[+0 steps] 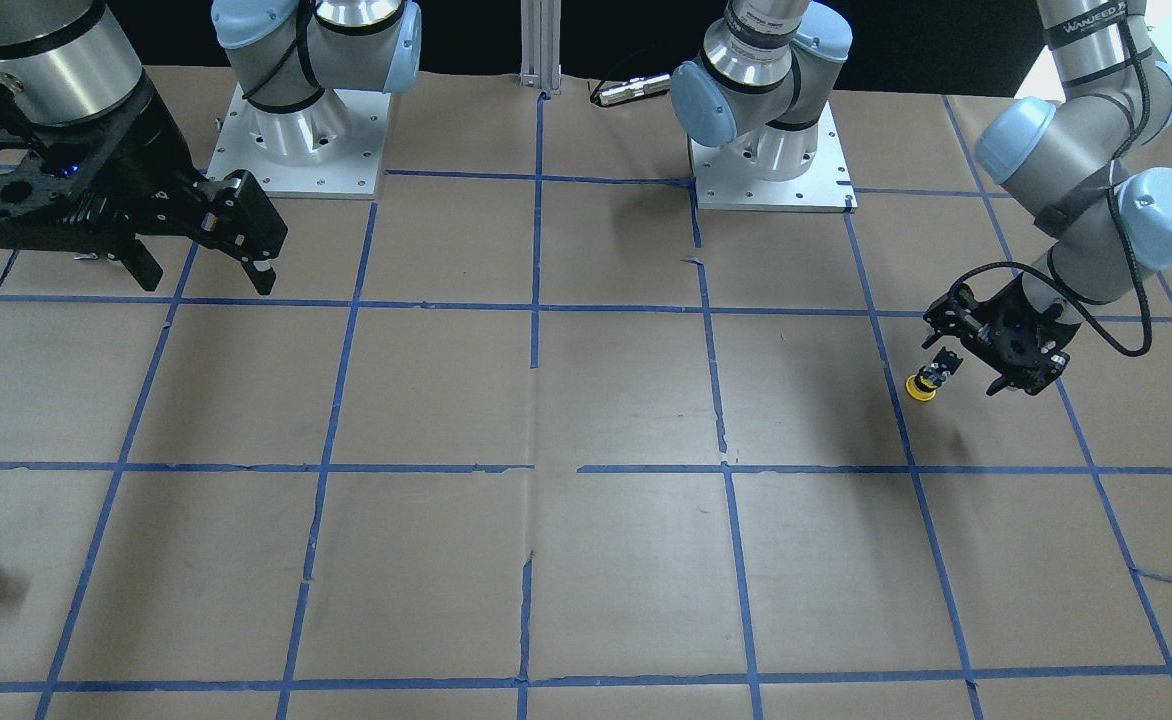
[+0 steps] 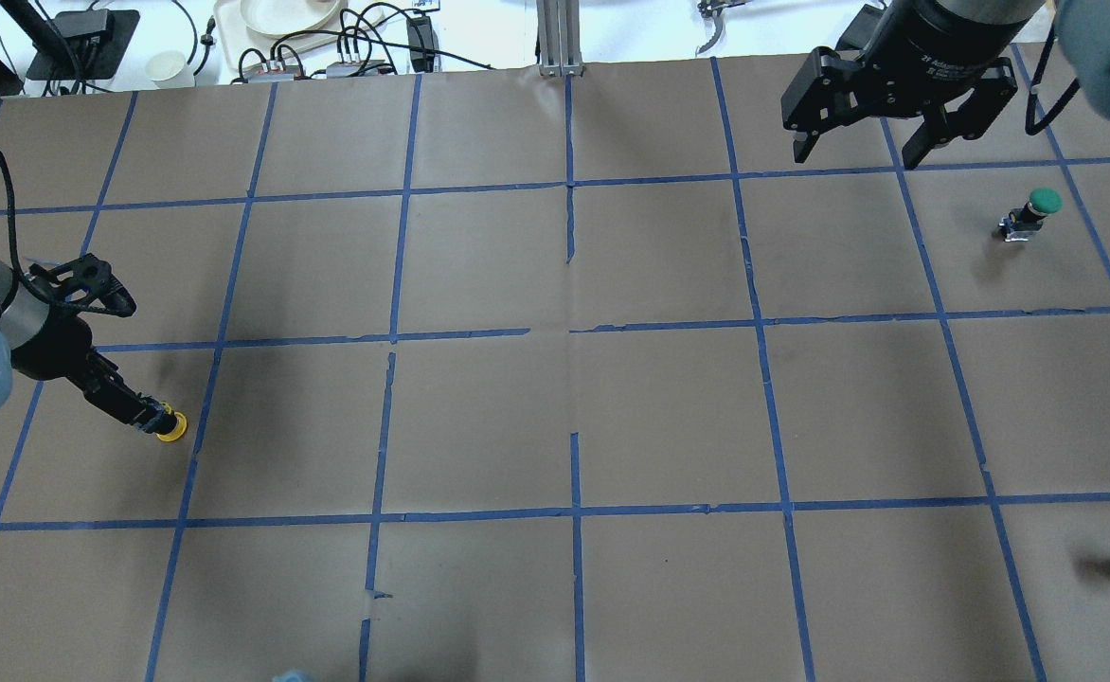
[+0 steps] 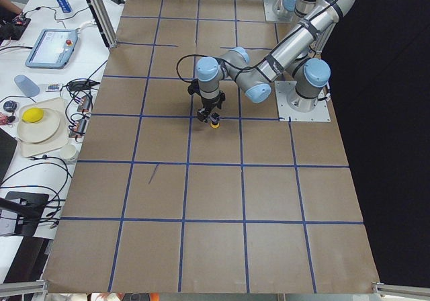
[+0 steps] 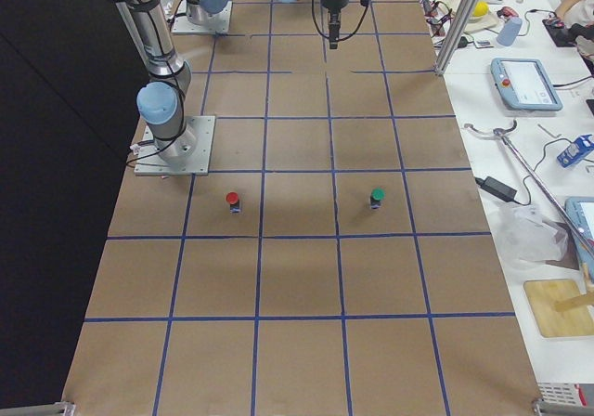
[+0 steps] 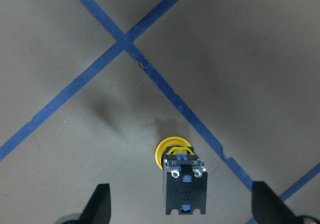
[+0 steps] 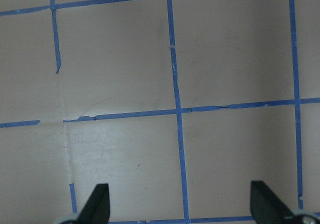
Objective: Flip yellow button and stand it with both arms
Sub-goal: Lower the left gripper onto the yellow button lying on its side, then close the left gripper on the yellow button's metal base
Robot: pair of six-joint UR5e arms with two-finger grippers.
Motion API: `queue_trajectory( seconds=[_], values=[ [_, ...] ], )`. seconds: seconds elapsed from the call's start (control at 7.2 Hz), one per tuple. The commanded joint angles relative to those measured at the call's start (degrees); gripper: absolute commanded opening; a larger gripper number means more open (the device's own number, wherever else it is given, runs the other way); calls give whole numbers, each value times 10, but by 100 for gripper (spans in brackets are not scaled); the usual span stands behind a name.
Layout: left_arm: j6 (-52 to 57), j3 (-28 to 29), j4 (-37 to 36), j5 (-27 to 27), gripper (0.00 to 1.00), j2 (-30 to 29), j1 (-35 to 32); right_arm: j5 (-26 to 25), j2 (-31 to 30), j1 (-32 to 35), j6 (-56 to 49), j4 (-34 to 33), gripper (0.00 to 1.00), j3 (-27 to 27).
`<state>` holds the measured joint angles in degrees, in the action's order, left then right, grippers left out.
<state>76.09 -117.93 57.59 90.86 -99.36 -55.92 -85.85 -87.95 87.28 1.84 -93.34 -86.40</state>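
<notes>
My left gripper (image 5: 181, 193) hangs low over the bench (image 2: 555, 417) on my left side, its jaws spread wide. The yellow button (image 5: 183, 183) sits between my fingers (image 5: 101, 199) and touches neither. Its yellow cap is down on the brown paper, just beside a blue tape line (image 5: 195, 119), and its black body with two screw terminals points up toward my wrist. I cannot tell whether it is quite upright. My right gripper (image 2: 858, 156) is well apart over my right side, raised, jaws parted and empty. A green button (image 2: 1038, 206) stands near it, and a red button (image 4: 232, 200) stands closer to my base.
</notes>
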Motion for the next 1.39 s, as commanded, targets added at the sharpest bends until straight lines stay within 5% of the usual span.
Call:
queue_trajectory(
  seconds=[0.0, 0.69, 1.25],
  values=[
    [9, -2, -6, 2, 100, -15, 0, 1, 0, 0, 0, 0, 100, 0],
    [6, -15, 0, 2, 94, -24, 0, 0, 0, 0, 0, 0, 100, 0],
    [4, -11, 1, 2, 27, -25, 0, 0, 0, 0, 0, 0, 100, 0]
  ],
)
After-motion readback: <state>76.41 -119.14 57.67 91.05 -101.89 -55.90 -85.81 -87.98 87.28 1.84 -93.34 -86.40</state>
